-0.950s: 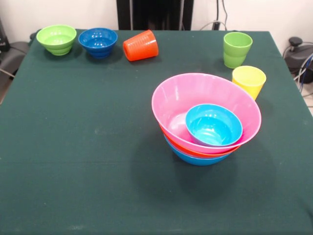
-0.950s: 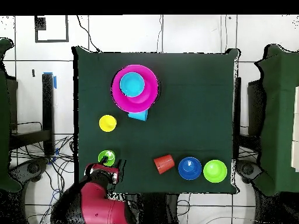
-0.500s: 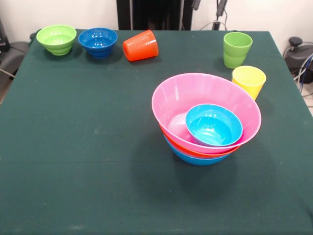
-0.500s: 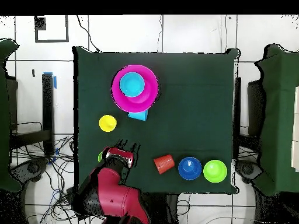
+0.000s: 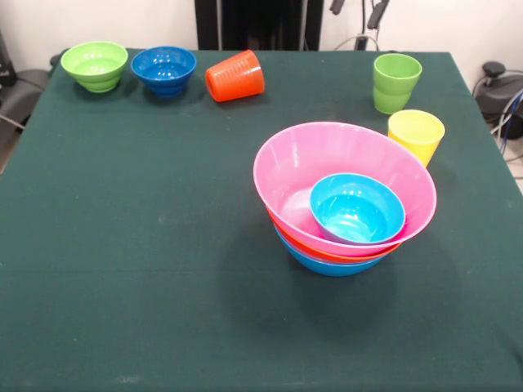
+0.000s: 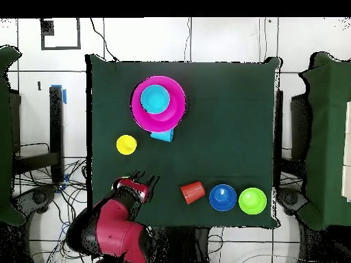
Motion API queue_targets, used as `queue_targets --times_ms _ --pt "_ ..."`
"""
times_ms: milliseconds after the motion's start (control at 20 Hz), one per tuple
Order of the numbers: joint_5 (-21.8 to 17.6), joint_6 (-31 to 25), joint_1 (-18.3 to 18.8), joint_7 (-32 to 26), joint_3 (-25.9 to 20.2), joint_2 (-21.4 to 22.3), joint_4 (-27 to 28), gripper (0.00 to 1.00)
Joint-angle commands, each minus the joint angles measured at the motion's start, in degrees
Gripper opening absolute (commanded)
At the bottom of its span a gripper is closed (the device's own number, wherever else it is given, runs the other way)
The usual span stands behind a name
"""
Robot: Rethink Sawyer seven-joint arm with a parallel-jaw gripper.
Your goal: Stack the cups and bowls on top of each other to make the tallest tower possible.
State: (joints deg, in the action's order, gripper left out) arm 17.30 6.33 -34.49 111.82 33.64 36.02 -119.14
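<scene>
The tower is a wide pink bowl nested on an orange bowl and a blue bowl, with the small cyan bowl inside. It shows in the overhead view as well. The yellow cup and the light green cup stand upright behind it. The ribbed orange cup lies on its side. The small dark blue bowl and the small light green bowl stand at the far left. My gripper is open and empty, above the table's robot-side edge. Its tips show beyond the green cup.
The dark green table has bare cloth across its front and left. In the overhead view my red arm comes in at the lower left and covers the green cup. Cables and equipment lie off the table's sides.
My arm and gripper have shifted sideways along the robot-side edge, leftward in the overhead view and rightward in the front view. No cup or bowl has moved.
</scene>
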Motion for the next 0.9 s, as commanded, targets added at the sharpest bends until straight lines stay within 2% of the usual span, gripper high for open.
queue_targets --times_ms 50,100,200,550,700,900 --pt "6.4 -9.5 -7.4 8.9 7.3 -8.5 6.9 1.0" --pt "7.1 -10.4 -9.2 9.4 8.9 -9.5 7.4 1.0" --pt "7.7 -11.1 -10.5 10.3 9.7 -10.6 7.9 1.0" --pt "9.2 -6.2 -10.7 10.9 9.5 -13.9 8.2 1.0" --pt "8.9 -1.7 -9.3 10.9 8.8 -15.2 7.9 1.0" --pt "8.7 3.4 -5.6 12.5 4.2 -16.2 7.9 1.0"
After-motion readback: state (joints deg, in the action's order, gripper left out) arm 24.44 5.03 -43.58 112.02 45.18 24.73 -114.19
